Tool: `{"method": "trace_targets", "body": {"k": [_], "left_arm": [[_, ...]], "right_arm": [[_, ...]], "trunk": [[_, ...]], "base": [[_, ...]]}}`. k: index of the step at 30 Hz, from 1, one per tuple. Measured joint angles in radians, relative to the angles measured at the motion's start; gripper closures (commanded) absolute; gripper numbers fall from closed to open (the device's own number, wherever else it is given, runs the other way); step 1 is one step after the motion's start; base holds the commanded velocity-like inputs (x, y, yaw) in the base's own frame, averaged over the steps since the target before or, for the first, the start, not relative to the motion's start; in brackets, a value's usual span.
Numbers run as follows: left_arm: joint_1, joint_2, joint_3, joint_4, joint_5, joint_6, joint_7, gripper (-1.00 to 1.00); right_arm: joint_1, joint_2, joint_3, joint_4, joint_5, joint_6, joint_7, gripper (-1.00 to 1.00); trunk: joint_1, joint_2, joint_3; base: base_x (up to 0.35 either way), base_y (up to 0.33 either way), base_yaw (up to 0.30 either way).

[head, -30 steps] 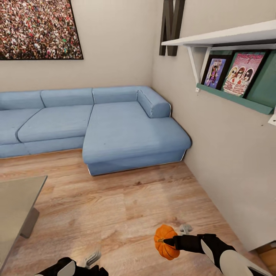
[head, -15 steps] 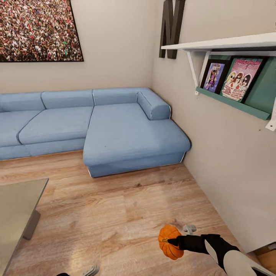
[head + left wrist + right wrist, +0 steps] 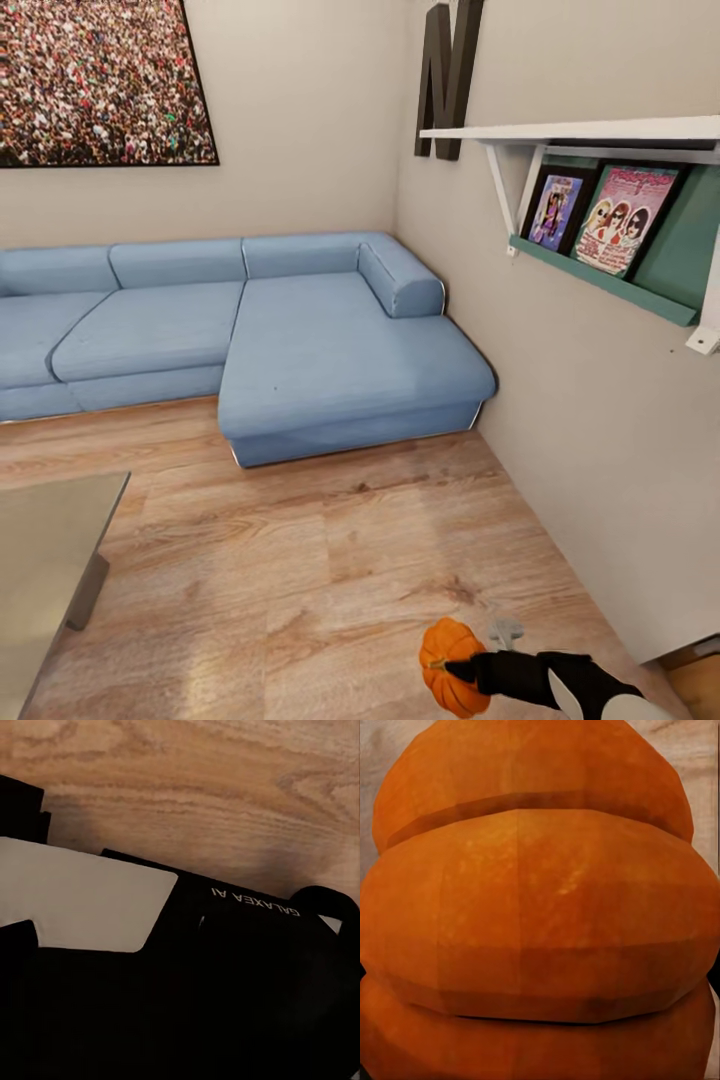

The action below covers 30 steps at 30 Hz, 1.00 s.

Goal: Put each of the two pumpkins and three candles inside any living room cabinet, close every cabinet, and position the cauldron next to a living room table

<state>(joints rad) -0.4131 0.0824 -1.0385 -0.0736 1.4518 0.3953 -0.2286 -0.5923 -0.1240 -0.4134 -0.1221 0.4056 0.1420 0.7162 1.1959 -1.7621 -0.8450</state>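
A bright-orange ribbed pumpkin (image 3: pixel 452 678) hangs just above the wood floor at the bottom of the head view, right of centre. My right gripper (image 3: pixel 470 672) is shut on it, and the black and white forearm runs off toward the bottom right corner. In the right wrist view the pumpkin's ribs (image 3: pixel 540 907) sit very close to the camera. The left wrist view looks at a black and white body part marked GALAXEA AI (image 3: pixel 247 967) over the floor. The candles, cabinet and cauldron are out of view.
A blue corner sofa (image 3: pixel 300 340) stands against the far wall. The grey top of a low table (image 3: pixel 45 540) is at the lower left. On the right wall a white shelf (image 3: pixel 600 130) holds framed pictures (image 3: pixel 620 215). Open wood floor (image 3: pixel 300 560) lies between sofa and table.
The whole view has shifted, so the camera has moved. The pumpkin stays in my right gripper and sits lower and further right in the picture. My left arm has dropped off the bottom edge.
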Motion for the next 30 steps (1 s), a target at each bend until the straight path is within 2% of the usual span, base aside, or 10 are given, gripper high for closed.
{"method": "trace_targets", "body": {"k": [5,7,13,18,22,30], "left_arm": [[0.022,-0.001,0.000,0.077,0.000,-0.035,0.000,-1.00],[0.047,-0.002,0.000,0.098,0.000,-0.047,0.001,-1.00],[0.083,-0.001,0.001,0.107,0.004,-0.093,0.002,-1.00],[0.107,-0.001,0.001,0.107,0.005,-0.126,0.002,-1.00],[0.109,-0.002,0.001,0.107,0.005,-0.128,0.002,-1.00],[0.109,-0.003,0.003,0.106,0.005,-0.128,0.002,-1.00]], "right_arm": [[0.014,-0.004,-0.002,0.002,-0.003,-0.027,-0.001,1.00],[0.017,-0.005,-0.001,0.002,-0.002,-0.030,-0.002,1.00],[0.018,-0.032,-0.003,0.002,-0.004,-0.034,-0.007,1.00],[0.019,-0.039,-0.003,0.001,-0.005,-0.035,-0.013,1.00],[0.019,-0.047,-0.004,0.001,-0.009,-0.035,-0.032,1.00],[0.019,-0.052,-0.005,0.002,-0.011,-0.036,-0.040,1.00]], "trunk": [[-0.019,0.035,0.016],[-0.027,0.049,0.022],[-0.050,0.091,0.041],[-0.069,0.126,0.056],[-0.084,0.154,0.069],[-0.084,0.154,0.069]], "base": [[0.000,0.000,0.000],[0.000,0.000,0.000],[0.000,0.000,0.000],[0.000,0.000,0.000],[0.000,0.000,0.000],[0.000,0.000,-0.016]]}}
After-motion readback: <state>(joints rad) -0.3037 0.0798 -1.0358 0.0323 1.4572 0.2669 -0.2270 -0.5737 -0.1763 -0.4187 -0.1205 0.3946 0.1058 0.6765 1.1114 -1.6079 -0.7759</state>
